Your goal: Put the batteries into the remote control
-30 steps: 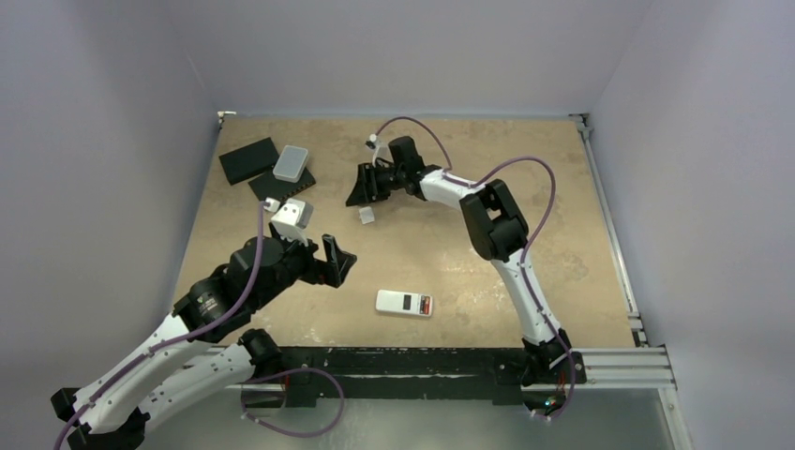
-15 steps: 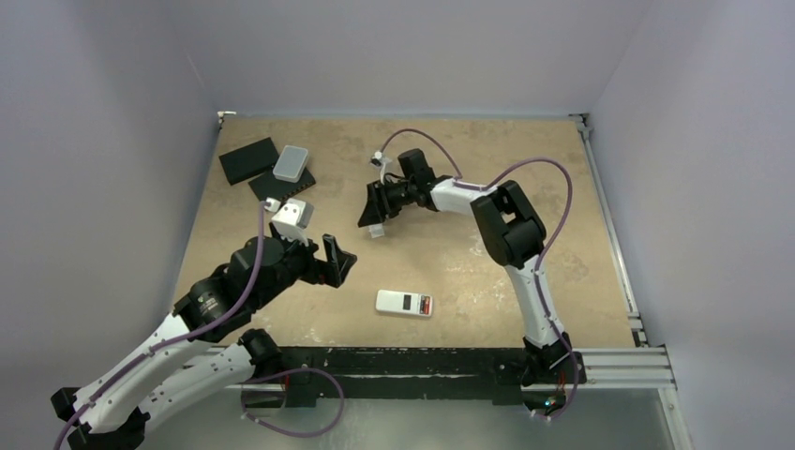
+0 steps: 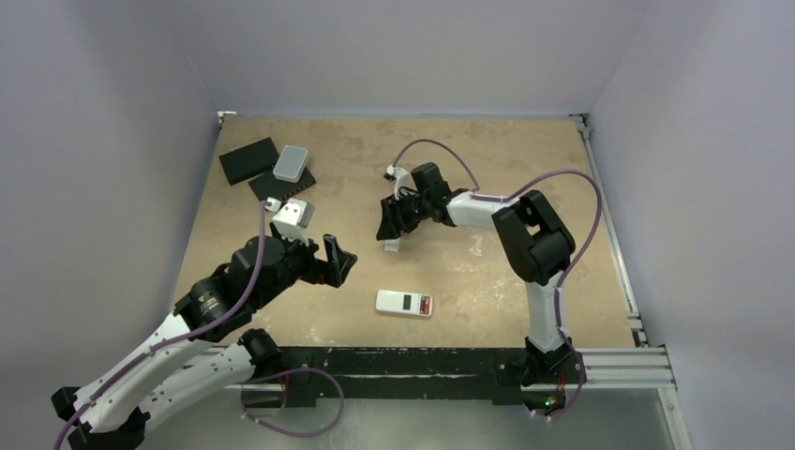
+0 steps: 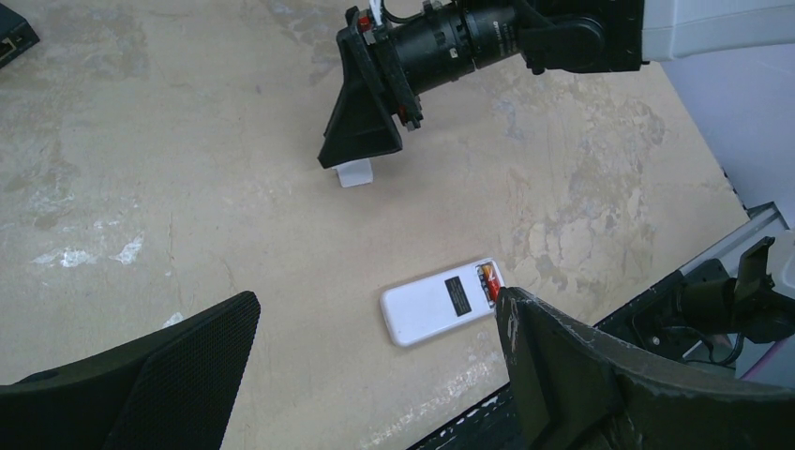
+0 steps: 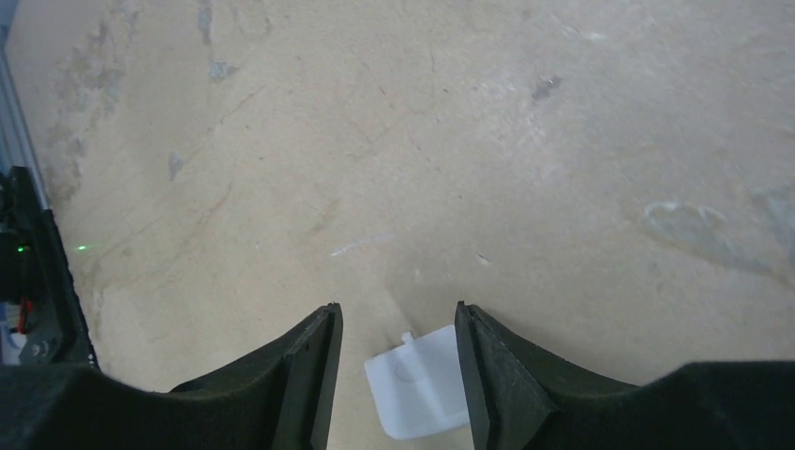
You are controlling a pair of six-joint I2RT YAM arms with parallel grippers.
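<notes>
The remote control point(image 3: 404, 303) point(image 4: 439, 308) lies back-up near the table's front edge, its end compartment open. Two reddish-orange batteries lie in that compartment; I cannot make out a dark one. My left gripper point(image 3: 336, 260) point(image 4: 377, 298) hangs open just left of the remote, holding nothing. My right gripper point(image 3: 392, 233) point(image 5: 397, 307) points down at mid-table, open, straddling a small white flat piece with a tab point(image 5: 417, 384) point(image 3: 392, 247) point(image 4: 354, 173). The piece lies on the table against one finger, with a gap to the other.
At the back left lie two flat black slabs point(image 3: 247, 159) point(image 3: 281, 186) with a light grey rounded box point(image 3: 292, 162) on them. A metal rail point(image 3: 611, 234) runs along the table's right edge, and a black base bar point(image 3: 403, 361) along the front.
My right gripper has moved nearer and to the right, toward the remote, and the white piece has slid along between its jaws. The left arm has not moved.
</notes>
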